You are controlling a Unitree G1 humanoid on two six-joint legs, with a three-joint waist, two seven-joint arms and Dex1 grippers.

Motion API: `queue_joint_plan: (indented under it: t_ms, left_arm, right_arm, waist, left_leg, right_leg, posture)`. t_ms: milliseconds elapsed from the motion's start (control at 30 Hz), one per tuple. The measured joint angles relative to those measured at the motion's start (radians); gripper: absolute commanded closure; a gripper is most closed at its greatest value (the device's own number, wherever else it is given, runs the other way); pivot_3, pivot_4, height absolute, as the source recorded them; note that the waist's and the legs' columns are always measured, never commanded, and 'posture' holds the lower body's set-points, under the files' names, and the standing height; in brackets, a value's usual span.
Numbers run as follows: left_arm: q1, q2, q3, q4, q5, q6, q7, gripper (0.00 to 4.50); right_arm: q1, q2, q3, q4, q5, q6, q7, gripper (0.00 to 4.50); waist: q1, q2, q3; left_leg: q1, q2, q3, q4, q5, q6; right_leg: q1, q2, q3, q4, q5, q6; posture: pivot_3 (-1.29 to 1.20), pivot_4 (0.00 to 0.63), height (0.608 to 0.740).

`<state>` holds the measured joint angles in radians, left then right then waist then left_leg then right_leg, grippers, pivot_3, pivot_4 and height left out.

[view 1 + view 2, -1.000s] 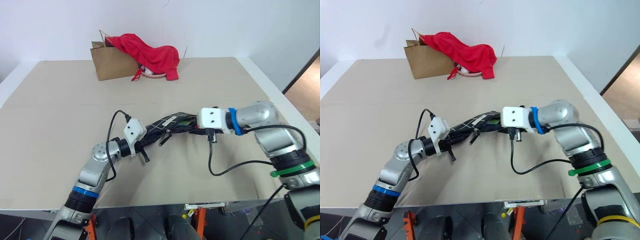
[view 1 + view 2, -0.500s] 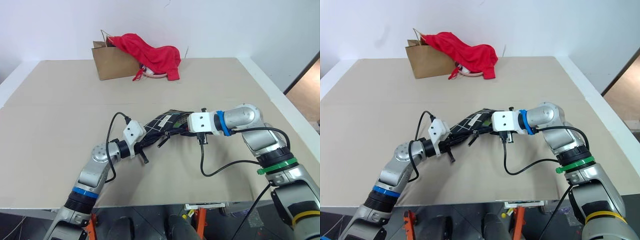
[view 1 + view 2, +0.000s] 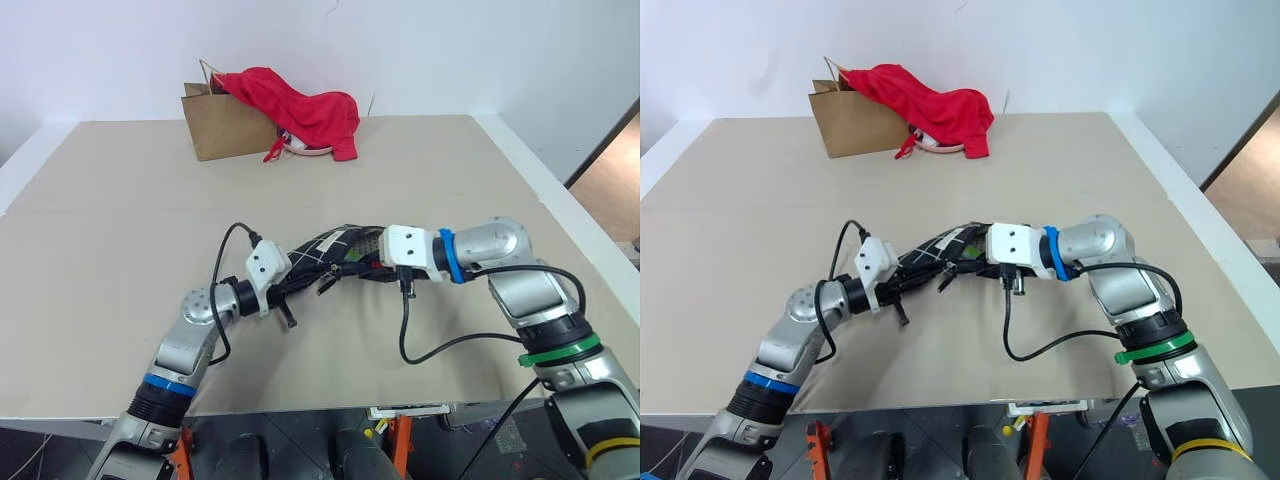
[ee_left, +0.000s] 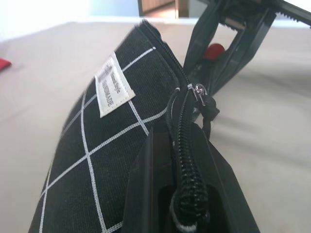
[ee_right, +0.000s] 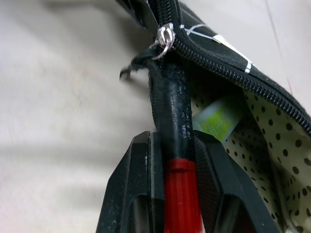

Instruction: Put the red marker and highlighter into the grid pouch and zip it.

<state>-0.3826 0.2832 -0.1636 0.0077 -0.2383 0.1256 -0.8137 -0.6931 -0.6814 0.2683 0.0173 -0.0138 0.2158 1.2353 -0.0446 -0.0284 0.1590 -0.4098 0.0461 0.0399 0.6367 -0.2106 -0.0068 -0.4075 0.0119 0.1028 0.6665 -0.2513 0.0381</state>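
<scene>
The table (image 3: 120, 190) is a wide beige surface. At its far edge, left of centre, stands a brown paper bag (image 3: 222, 125) with a red cloth (image 3: 300, 108) draped over it and spilling to the right. Near the middle lies the grid pouch (image 3: 325, 255), lifted between both arms. The left claw (image 4: 187, 204) is clamped on the pouch's zipper edge at its left end. The right claw (image 5: 172, 160) grips the red marker (image 5: 181, 204), its black barrel end at the pouch's open mouth beside the zipper pull. The highlighter (image 5: 218, 119), seemingly a pale green shape, lies inside against the dotted lining.
</scene>
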Motion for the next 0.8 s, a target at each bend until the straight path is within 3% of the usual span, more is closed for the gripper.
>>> queue_joint_plan:
  t_ms: [233, 800]
  left_arm:
    - [0.000, -0.004, 0.005, 0.000, -0.001, -0.001, 0.000, 4.50]
    - [0.000, -0.028, -0.007, -0.018, -0.004, -0.010, 0.019, 4.50]
  right_arm:
    - [0.012, 0.021, -0.020, -0.014, 0.001, 0.034, 0.000, 3.94]
    - [-0.107, -0.156, -0.114, 0.077, 0.078, -0.090, 0.076, 3.94]
  waist:
    - [0.000, 0.000, 0.000]
    - [0.000, 0.000, 0.000]
  left_leg:
    - [0.000, 0.000, 0.000, 0.000, 0.000, 0.000]
    - [0.000, 0.000, 0.000, 0.000, 0.000, 0.000]
  right_leg:
    - [0.000, 0.000, 0.000, 0.000, 0.000, 0.000]
    - [0.000, 0.000, 0.000, 0.000, 0.000, 0.000]
  posture:
    - [0.00, 0.150, 0.740]
    - [0.00, 0.150, 0.740]
